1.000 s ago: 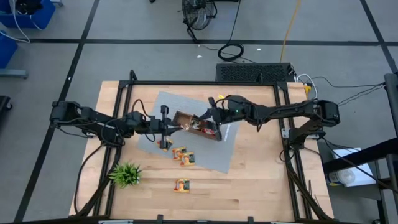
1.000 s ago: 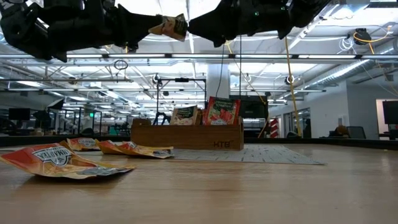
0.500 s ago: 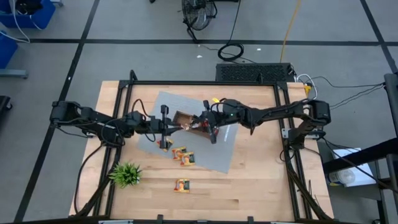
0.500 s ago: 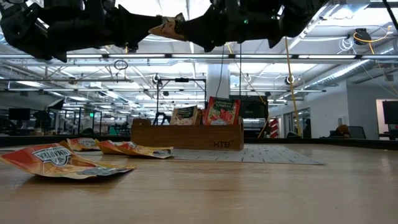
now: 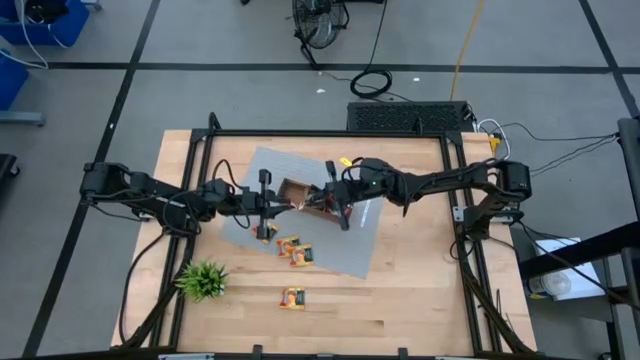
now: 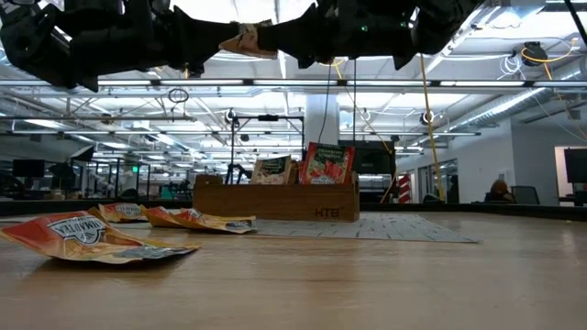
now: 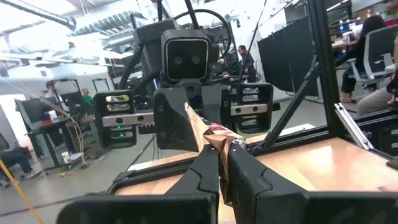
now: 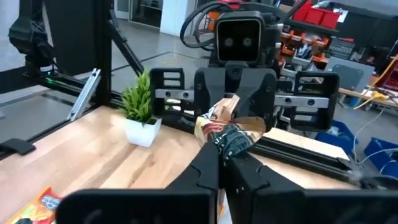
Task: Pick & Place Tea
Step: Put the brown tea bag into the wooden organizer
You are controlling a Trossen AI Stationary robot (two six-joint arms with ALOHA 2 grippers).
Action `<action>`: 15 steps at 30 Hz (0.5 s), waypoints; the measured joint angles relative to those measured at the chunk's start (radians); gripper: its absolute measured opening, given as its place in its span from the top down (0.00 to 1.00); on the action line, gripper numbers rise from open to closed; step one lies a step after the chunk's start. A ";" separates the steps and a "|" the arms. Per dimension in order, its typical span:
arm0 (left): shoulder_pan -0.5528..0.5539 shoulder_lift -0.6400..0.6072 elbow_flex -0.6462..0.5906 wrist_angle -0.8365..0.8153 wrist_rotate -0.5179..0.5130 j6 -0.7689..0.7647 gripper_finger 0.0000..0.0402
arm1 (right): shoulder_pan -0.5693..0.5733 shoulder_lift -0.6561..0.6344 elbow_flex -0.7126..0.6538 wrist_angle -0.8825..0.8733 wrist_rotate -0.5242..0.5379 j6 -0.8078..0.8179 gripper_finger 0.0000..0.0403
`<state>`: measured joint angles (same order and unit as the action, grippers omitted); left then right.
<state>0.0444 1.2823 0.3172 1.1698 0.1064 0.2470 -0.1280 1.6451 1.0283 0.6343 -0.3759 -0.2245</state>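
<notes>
High view: I see my left gripper [image 5: 283,203] pinching a tea sachet [image 5: 299,203] in the air above the wooden tray [image 5: 290,186]; from the right, my right gripper [image 5: 314,201] has its fingers pressed onto the same sachet. More sachets [image 5: 294,250] lie on the grey mat [image 5: 350,245].

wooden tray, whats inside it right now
In the low view the wooden tray holds two upright sachets: a pale green-printed one and a red one. Its wall hides anything lower down, and from above both arms cover most of it.
</notes>
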 joint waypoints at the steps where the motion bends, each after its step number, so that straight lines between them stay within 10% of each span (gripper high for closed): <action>1: 0.000 0.000 0.000 -0.001 -0.003 -0.010 0.96 | 0.000 0.000 0.004 -0.018 0.000 0.004 0.99; 15: -0.001 -0.103 0.000 0.011 -0.497 -0.007 0.45 | 0.043 -0.004 0.309 -0.888 0.374 0.000 1.00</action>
<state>0.0435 1.1796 0.3176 1.1807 -0.3906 0.2399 -0.0850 1.6407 1.3372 -0.2540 -0.0022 -0.2249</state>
